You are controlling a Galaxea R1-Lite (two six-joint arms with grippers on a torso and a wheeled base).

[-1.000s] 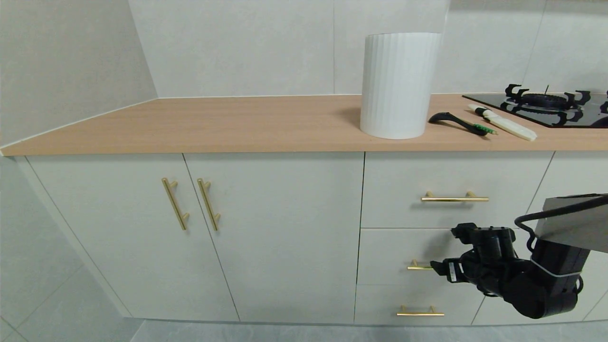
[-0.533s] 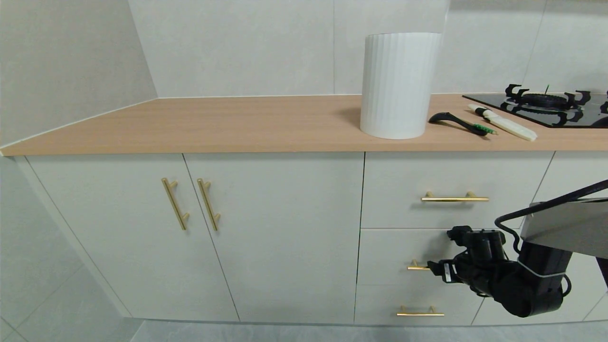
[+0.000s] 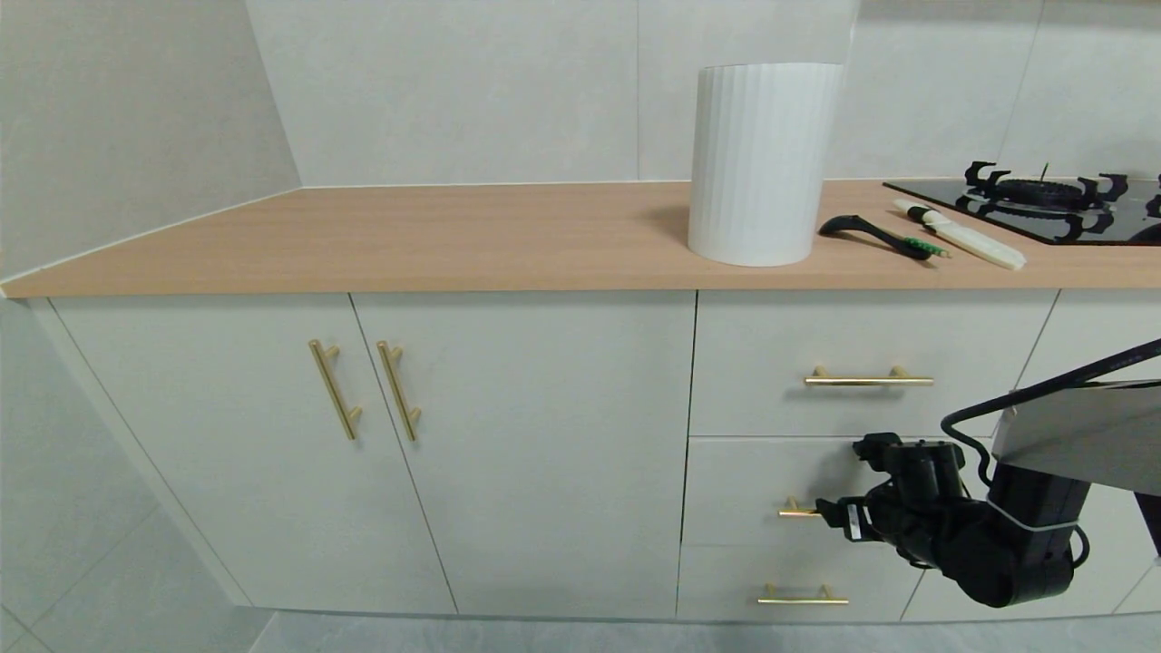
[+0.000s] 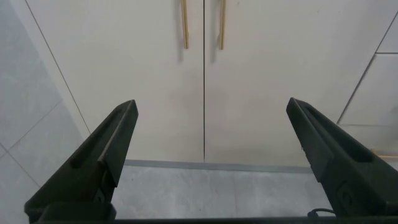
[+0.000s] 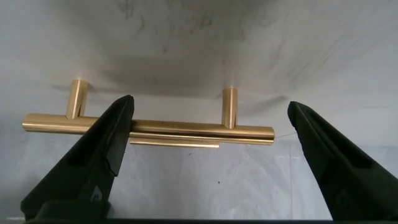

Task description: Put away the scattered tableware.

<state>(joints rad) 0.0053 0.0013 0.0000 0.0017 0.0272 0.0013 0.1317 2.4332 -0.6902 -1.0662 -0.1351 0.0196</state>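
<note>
**While tableware lies on the surface, the right gripper faces a drawer handle**

Where the light wooden surface [image 3: 408, 240] meets the black glass gas hob [image 3: 1043, 204], two utensils lie side by side. One is a black ladle [image 3: 875, 234] with a green-tipped handle, the other a cream-white spatula [image 3: 966, 238] with a black-and-green band. They are close together; whether they touch, I cannot tell. Just beside the ladle, on the side away from the hob, a tall white ribbed cylindrical container [image 3: 760, 163] stands upright.

Below the utensils is a stack of three pale drawers, each with a horizontal brass bar handle. The right gripper [image 3: 830, 517] is at the middle drawer's handle [image 3: 796, 511], below the top handle [image 3: 868, 379] and above the bottom handle [image 3: 803, 598]. In the right wrist view this gripper [image 5: 210, 107] is spread wide and holds nothing. Its fingers are set apart along the length of the bar [image 5: 174, 129]; contact cannot be judged.

The left gripper [image 4: 210, 106] is also spread wide and holds nothing. It faces the double cabinet doors [image 4: 205, 93], whose two vertical brass handles [image 4: 185, 25] flank the centre seam, above the grey tiled floor [image 4: 217, 186].
</note>
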